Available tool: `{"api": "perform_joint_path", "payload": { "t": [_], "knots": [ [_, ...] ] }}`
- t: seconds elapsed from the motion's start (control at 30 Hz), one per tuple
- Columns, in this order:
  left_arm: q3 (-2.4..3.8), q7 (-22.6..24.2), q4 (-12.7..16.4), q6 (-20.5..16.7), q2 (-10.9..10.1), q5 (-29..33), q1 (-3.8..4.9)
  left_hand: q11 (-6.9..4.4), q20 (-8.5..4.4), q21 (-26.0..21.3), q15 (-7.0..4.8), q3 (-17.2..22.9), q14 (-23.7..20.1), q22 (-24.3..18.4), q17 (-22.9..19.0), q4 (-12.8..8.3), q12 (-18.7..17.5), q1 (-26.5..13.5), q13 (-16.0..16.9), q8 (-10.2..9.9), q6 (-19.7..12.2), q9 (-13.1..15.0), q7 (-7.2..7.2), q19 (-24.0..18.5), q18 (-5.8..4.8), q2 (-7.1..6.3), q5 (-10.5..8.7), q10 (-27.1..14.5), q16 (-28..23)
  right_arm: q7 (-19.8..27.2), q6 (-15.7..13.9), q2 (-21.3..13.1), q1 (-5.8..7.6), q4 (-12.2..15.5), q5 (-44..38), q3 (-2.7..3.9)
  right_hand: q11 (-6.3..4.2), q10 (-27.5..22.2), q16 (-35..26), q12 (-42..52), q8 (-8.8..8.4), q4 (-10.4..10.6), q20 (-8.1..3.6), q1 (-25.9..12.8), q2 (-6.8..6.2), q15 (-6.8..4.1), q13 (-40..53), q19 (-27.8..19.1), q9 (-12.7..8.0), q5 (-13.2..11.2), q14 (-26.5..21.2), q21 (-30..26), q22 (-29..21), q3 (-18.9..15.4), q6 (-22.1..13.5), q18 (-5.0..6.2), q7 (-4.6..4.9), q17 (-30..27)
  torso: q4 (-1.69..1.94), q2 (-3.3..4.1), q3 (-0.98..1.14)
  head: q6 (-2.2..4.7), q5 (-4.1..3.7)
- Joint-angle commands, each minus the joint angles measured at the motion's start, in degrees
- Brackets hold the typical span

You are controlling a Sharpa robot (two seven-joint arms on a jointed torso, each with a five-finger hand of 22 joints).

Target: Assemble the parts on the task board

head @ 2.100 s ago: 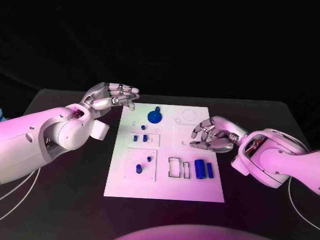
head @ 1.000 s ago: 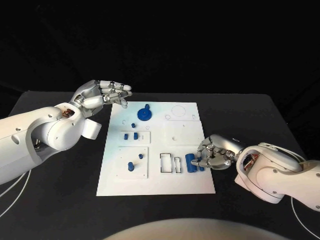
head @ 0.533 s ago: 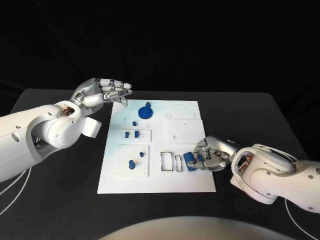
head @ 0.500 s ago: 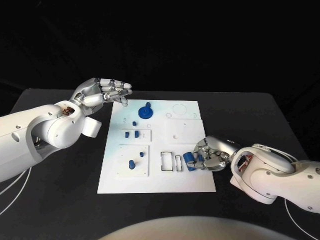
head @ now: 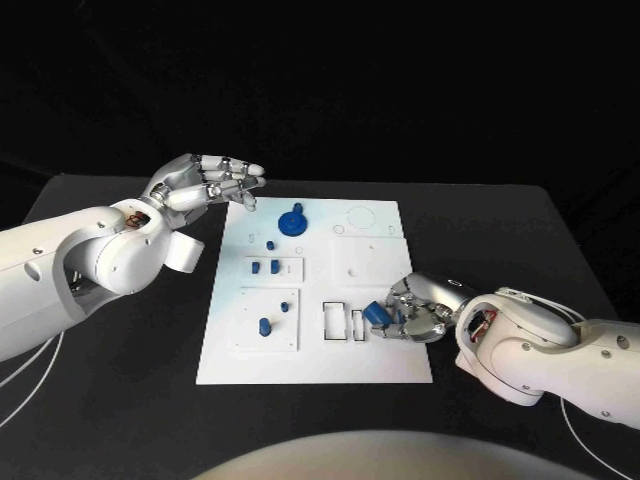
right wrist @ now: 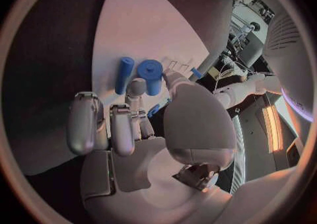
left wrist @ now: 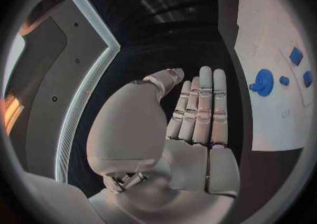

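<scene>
Right silver hand [head: 414, 310] pinches a blue cylindrical part [right wrist: 150, 75] over the white rectangular task board's [head: 371, 255] near-right corner; its wrist view reveals the round end. Left hand [head: 205, 183], fingers pressed together, hovers far-left.

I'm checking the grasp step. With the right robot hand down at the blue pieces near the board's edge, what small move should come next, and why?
Probably close the right robot hand fully on the thick blue cylinder and lift it slightly. The wrist view shows its fingers touching that piece, which is tilted up off the task board beside a thinner blue bar; whether the grip is firm cannot be told.
</scene>
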Motion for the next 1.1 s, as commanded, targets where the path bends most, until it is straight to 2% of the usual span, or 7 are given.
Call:
{"api": "perform_joint_path", "payload": {
  "t": [0.03, 0.2, 0.3, 0.47, 0.77, 1.0, 1.1],
  "knots": [
    [0.03, 0.15, 0.19, 1.06, -0.01, 0.36, 0.01, -0.1, 0.0, -0.26, 0.37, -0.26, -0.13, 0.08, 0.05, 0.12, 0.22, 0.05, 0.05, -0.13, 0.05, -0.04, 0.46, -0.49, 0.61, 0.41, 0.09, -0.4, -0.38, -1.59, 2.29, 0.47, -0.68, -0.17, -0.65, -0.37, -0.09, 0.58, 0.36, 0.48, -0.06, -0.05, -0.07, 1.26, 0.91, -0.44, 0.44, 0.48, -0.13, 0.43, 3.52, 0.4, 10.22, -0.19, 0.2, -1.16, -0.33, 0.16, -0.01, 0.02, 0.05, 0.02, -0.03],
    [0.03, 0.13, 0.2, 1.2, -0.05, 0.36, 0.01, -0.11, 0.01, -0.26, 0.37, -0.27, -0.12, 0.09, 0.09, 0.13, 0.23, 0.04, 0.05, -0.13, 0.05, -0.05, 0.46, -0.49, 0.62, 0.42, 0.1, -0.41, -0.4, -1.52, 0.61, 0.61, -0.8, 0.07, 0.12, -0.37, -0.31, 1.73, 0.47, 2.43, 0.33, -0.13, -0.21, 2.84, 2.16, -0.61, 2.51, 0.65, 0.02, 0.85, 3.57, 0.74, 10.4, 0.25, 0.79, -1.23, -0.56, 0.4, -0.1, -0.01, 0.07, 0.12, 0.12],
    [0.03, 0.1, 0.19, 1.23, -0.05, 0.36, 0.01, -0.11, 0.01, -0.26, 0.37, -0.27, -0.12, 0.09, 0.09, 0.13, 0.23, 0.04, 0.05, -0.13, 0.05, -0.05, 0.46, -0.49, 0.62, 0.42, 0.1, -0.41, -0.4, -1.22, -1.35, 0.4, -0.83, 0.61, 0.45, -0.34, -0.55, 2.75, 0.51, 4.24, 0.68, -0.14, -0.34, 3.7, 2.81, -0.79, 4.35, 0.83, 0.2, 0.35, 3.59, 1.12, 10.57, 0.64, 1.45, -1.3, -0.85, 0.43, -0.14, 0.02, 0.13, 0.19, 0.24],
    [0.03, 0.07, 0.11, 1.24, 0.03, 0.36, 0.01, -0.1, 0.02, -0.28, 0.38, -0.29, -0.13, 0.08, 0.11, 0.16, 0.23, -0.01, 0.05, -0.13, 0.04, -0.07, 0.46, -0.5, 0.62, 0.44, 0.1, -0.43, -0.42, -1.06, -3.38, -0.3, -0.57, 1.91, 1.31, -0.13, -0.69, 3.21, 0.49, 5.03, 0.87, -0.02, -0.45, 3.94, 3.14, -0.92, 5.19, 0.86, 0.32, 0.69, 3.58, 1.13, 10.61, 0.84, 1.82, -1.3, -1.01, 0.33, -0.11, -0.05, 0.12, 0.29, 0.22],
    [0.02, 0.06, -0.05, 1.44, 0.45, 0.36, 0.0, -0.11, 0.02, -0.28, 0.37, -0.23, -0.13, 0.08, 0.14, 0.18, 0.25, 0.02, 0.05, -0.09, 0.11, -0.06, 0.42, -0.5, 0.63, 0.58, 0.13, -0.44, -0.45, -1.73, -3.61, -0.39, 1.96, 3.32, 6.67, 0.06, -0.79, 3.28, 0.37, 5.04, 0.95, 0.2, -0.58, 3.24, 4.17, -1.02, 5.46, 0.74, 0.42, 1.48, 3.51, 0.75, 10.57, 1.07, 2.09, -1.24, -1.11, -0.01, 0.1, -0.02, 0.06, 0.56, 0.1],
    [0.02, 0.05, -0.09, 1.43, 0.53, 0.36, -0.01, -0.11, 0.02, -0.28, 0.37, -0.23, -0.13, 0.08, 0.14, 0.18, 0.25, 0.02, 0.05, -0.09, 0.11, -0.06, 0.42, -0.5, 0.63, 0.58, 0.13, -0.44, -0.45, -1.6, -2.54, 0.76, 2.65, 3.43, 8.35, 0.08, -0.81, 3.44, 0.32, 5.29, 1.0, 0.23, -0.61, 2.87, 4.41, -1.05, 5.76, 0.73, 0.46, 1.74, 3.48, 0.71, 10.57, 1.06, 2.22, -1.23, -1.15, -0.17, -0.01, 0.02, -0.02, 0.55, 0.23],
    [0.02, 0.04, -0.08, 1.5, 0.54, 0.36, -0.02, -0.11, 0.02, -0.28, 0.37, -0.23, -0.13, 0.08, 0.14, 0.18, 0.25, 0.02, 0.05, -0.09, 0.11, -0.06, 0.42, -0.5, 0.63, 0.58, 0.13, -0.44, -0.45, -1.28, -1.57, 1.47, 2.74, 3.24, 8.88, 0.09, -0.85, 3.56, 0.3, 5.43, 1.05, 0.22, -0.63, 2.58, 4.47, -1.07, 5.94, 0.72, 0.51, 1.82, 3.47, 0.67, 10.57, 0.99, 2.33, -1.23, -1.19, -0.22, 0.03, -0.01, 0.03, 0.63, 0.34]
  ]
}}
